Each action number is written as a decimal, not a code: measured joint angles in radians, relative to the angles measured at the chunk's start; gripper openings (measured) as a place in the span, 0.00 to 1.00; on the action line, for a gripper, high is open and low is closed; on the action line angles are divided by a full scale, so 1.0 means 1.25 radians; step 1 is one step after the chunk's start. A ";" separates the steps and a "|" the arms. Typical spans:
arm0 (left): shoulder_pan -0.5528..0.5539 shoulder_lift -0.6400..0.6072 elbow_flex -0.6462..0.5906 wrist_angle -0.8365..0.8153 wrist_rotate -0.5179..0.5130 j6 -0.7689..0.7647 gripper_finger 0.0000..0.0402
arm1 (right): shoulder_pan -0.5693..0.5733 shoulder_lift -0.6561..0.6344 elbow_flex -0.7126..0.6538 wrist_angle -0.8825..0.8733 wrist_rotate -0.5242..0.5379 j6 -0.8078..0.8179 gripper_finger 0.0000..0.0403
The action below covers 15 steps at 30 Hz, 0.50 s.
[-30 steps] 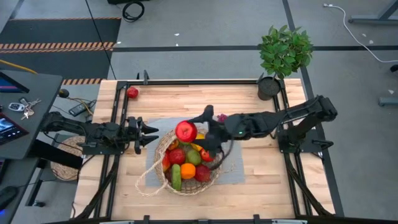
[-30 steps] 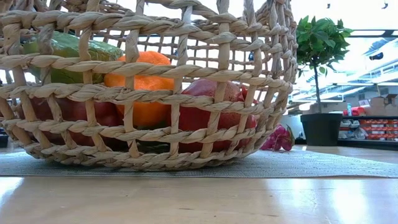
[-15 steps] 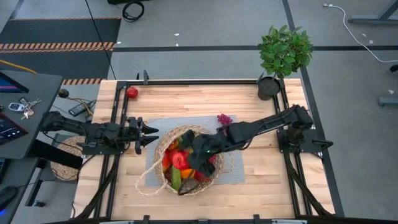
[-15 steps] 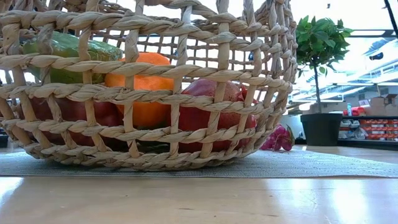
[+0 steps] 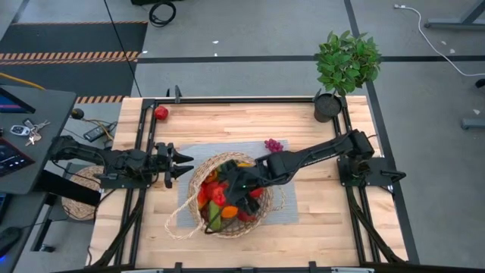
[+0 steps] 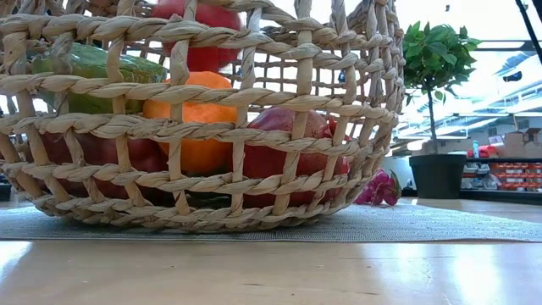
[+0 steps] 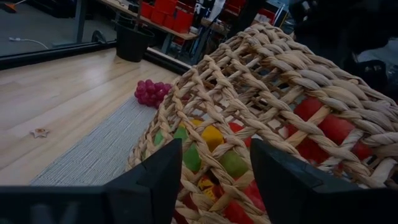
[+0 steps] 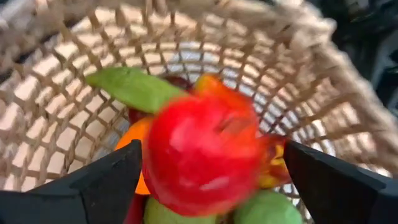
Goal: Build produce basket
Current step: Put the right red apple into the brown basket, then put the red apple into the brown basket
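Your wooden table (image 5: 318, 220) fills the scene from above, with a grey mat (image 5: 292, 203) laid across its middle. On that mat sits the basket (image 5: 198, 179), a round bowl of tan woven wicker, and it lies between your two grippers.

Your right arm (image 5: 318, 154) reaches in from the right side of the table and stretches over the basket. Your right gripper (image 5: 227, 191) hangs inside the basket mouth, just above the piled produce (image 5: 211, 196). Its jaws stand wide apart. In the right wrist view a red apple (image 8: 202, 152) sits directly between the two dark fingers (image 8: 93, 183), with clear space on either side, so nothing is clamped. Around the apple you have a green leaf-shaped piece, an orange and a green fruit lower in the pile.

Your left gripper (image 5: 182, 159) waits just outside the basket's left wall, pointing at it, with its jaws part open and holding nothing.

Beside your right arm's wrist, just off the basket's back right rim on the mat's far edge, lies a bunch of purple grapes (image 5: 273, 145). A small red fruit (image 5: 161, 113) rests near the far left corner of the table, well apart from both grippers. A potted plant (image 5: 345, 64) stands at the far right corner.
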State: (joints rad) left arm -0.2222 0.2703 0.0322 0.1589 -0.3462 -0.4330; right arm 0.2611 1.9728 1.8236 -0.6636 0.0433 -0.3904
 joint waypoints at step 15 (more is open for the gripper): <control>0.000 0.000 0.000 0.000 0.000 0.000 0.49 | -0.036 -0.203 -0.004 -0.019 0.065 0.002 0.98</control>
State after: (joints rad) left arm -0.2222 0.2703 0.0322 0.1593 -0.3462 -0.4332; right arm 0.2159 1.7186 1.8189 -0.6877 0.1240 -0.3878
